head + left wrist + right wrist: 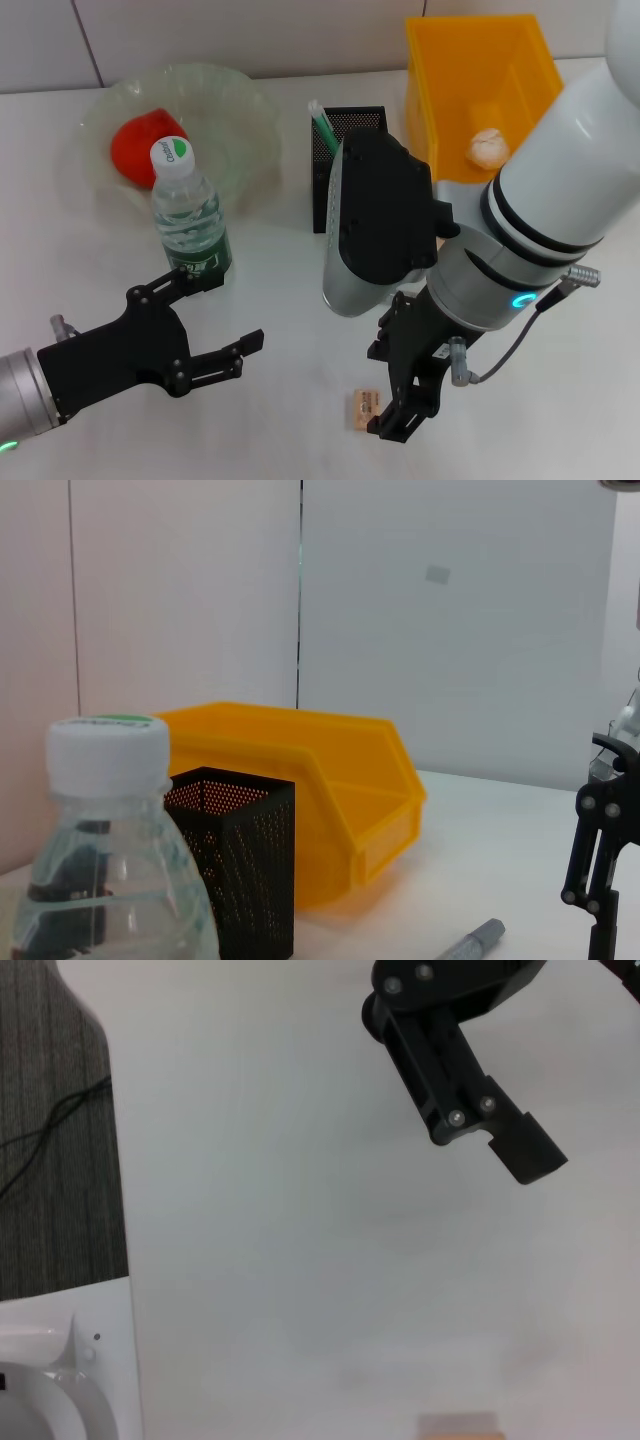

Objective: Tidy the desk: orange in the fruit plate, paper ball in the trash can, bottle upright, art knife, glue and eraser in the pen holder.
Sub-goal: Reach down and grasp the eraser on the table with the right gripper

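The orange (143,148) lies in the glass fruit plate (235,120) at the back left. The clear bottle (190,220) with a white cap stands upright in front of the plate; it also shows in the left wrist view (110,880). The black mesh pen holder (335,180) holds a green and white stick (322,124). The paper ball (487,147) lies in the yellow bin (450,60). The tan eraser (365,408) lies on the table by my right gripper (397,392), which is open and points down just beside it. My left gripper (222,318) is open and empty, in front of the bottle.
In the left wrist view a grey pen-like object (475,942) lies on the table in front of the yellow bin (340,780) and pen holder (235,870); my right arm hides it in the head view. The table's edge (125,1260) shows in the right wrist view.
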`<act>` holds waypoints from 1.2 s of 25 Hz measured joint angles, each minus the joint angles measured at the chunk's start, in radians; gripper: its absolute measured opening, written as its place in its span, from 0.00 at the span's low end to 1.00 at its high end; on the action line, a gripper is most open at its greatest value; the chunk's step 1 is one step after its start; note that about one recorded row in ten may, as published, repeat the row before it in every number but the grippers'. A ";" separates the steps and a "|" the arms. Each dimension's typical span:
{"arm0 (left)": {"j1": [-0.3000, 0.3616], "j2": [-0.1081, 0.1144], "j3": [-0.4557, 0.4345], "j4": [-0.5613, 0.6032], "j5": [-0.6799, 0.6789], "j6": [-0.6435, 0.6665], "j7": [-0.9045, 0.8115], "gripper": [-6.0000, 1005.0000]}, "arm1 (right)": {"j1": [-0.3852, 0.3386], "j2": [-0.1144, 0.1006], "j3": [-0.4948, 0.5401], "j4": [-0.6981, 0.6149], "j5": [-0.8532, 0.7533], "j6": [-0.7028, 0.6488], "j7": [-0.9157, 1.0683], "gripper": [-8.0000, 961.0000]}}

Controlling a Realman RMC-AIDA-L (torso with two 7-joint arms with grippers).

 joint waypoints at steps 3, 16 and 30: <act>-0.001 -0.001 0.000 -0.003 0.000 -0.003 0.000 0.86 | -0.019 0.000 -0.018 -0.006 -0.001 0.019 0.003 0.78; -0.001 0.001 0.006 -0.006 0.000 -0.020 0.003 0.86 | -0.101 0.001 -0.126 -0.050 -0.095 0.124 0.019 0.78; 0.016 0.013 0.000 -0.006 0.015 -0.012 0.001 0.86 | -0.104 -0.002 -0.104 0.034 -0.018 0.176 0.017 0.78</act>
